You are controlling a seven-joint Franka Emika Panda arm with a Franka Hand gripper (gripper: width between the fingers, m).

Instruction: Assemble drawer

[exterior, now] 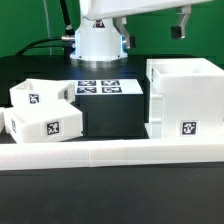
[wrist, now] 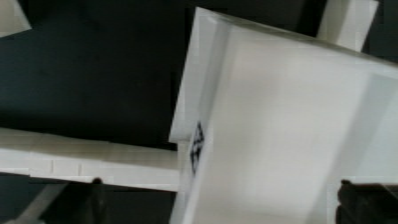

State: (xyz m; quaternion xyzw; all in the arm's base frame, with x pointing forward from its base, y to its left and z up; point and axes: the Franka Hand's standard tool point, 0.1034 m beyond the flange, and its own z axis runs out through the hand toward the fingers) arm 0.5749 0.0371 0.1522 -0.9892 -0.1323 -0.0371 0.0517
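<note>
The Franka arm reaches from its white base over the drawer housing. Its gripper hangs above one of the housing's white walls, dark fingertips spread wide and clasping nothing. The cube-like housing stands upright at the exterior view's right on the black table, just behind the long white border rail. At the left sit two shallow tagged trays, the rear tray close behind the front tray. The marker board lies between them and the housing, a green backdrop behind.
</note>
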